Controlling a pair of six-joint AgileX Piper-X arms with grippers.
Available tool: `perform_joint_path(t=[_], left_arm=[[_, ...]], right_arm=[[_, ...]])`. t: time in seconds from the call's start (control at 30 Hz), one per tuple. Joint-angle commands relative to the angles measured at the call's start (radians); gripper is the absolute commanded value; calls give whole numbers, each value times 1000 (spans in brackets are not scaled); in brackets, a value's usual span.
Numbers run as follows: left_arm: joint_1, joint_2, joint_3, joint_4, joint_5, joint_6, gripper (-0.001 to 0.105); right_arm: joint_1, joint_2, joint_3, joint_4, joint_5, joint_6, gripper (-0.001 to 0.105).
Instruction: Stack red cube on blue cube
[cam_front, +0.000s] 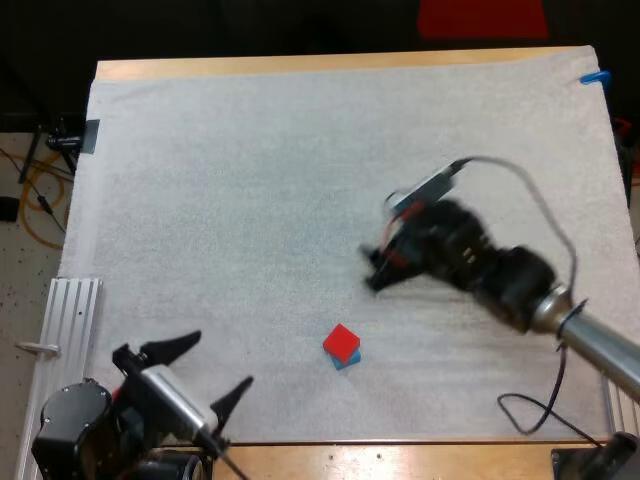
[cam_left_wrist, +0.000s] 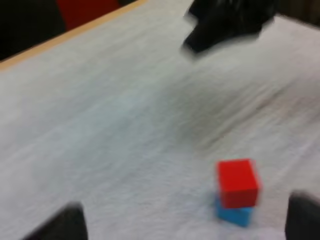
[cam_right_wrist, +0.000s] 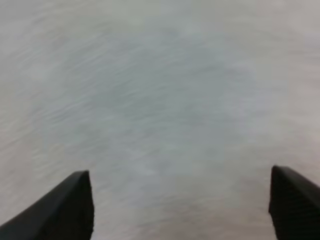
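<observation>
Red cube (cam_front: 341, 342) sat atop blue cube (cam_front: 348, 359), stack seemingly finished; hence left gripper (cam_front: 222, 358) and right gripper (cam_front: 372, 270) stood clear, fingers apart, empty.

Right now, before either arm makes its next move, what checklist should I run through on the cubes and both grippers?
1. Red cube rests on top of blue cube: ok.
2. Red cube squarely aligned on the blue one: cannot tell.
3. Right gripper open, apart from the stack, over bare mat: ok.
4. Left gripper open, holding nothing, apart from the stack: ok.
</observation>
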Motion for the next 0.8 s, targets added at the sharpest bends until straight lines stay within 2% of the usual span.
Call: perform_joint_path(t=[0.0,0.03,0.13,0.2,0.3,0.4,0.57,0.77], left_arm=[[-1,27,-6,-61,-71,-42,76],[-1,43,-6,-82,-89,-47,76],[-1,104,-6,-161,-133,-66,76],[-1,165,-6,-234,-188,-84,76],[-1,231,-6,-309,-254,-124,76],[-1,275,-6,-364,-301,-124,76],[-1,286,-6,-409,-370,-128,76],[-1,282,-44,-392,-395,-175,76]], right_arm=[[-79,-23,-6,-12,-32,-6,70],[-99,-25,-6,-12,-37,-6,70],[-254,-50,-6,-8,-88,-6,70],[-359,-81,-6,0,-107,-6,70],[-490,-138,-6,24,-112,-19,70],[-593,-217,-3,84,-112,-55,70],[-709,-360,26,199,-112,-154,70],[-728,-599,112,266,-112,-161,70]])
